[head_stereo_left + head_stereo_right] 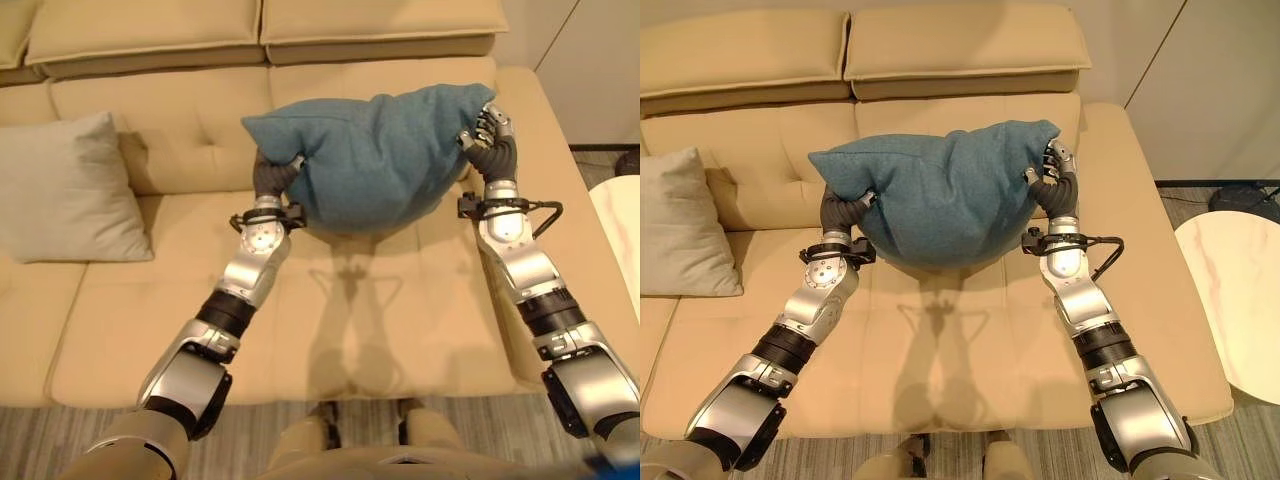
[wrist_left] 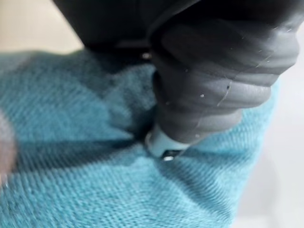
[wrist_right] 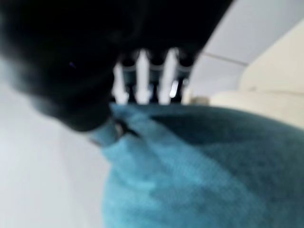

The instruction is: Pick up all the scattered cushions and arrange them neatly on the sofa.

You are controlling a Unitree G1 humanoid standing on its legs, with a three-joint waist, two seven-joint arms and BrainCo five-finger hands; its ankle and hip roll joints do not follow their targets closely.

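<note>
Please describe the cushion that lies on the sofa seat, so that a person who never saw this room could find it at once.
Start from the beige sofa. On the robot's left part of its seat, a pale grey cushion leans against the backrest. It is apart from the teal cushion, which the left hand and right hand hold up over the middle of the seat.

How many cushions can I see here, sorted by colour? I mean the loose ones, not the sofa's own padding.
Teal cushion: 1, held up over the sofa between the left hand and the right hand.
Light grey cushion: 1, leaning against the sofa's backrest on the robot's left.
Total: 2 cushions.
</note>
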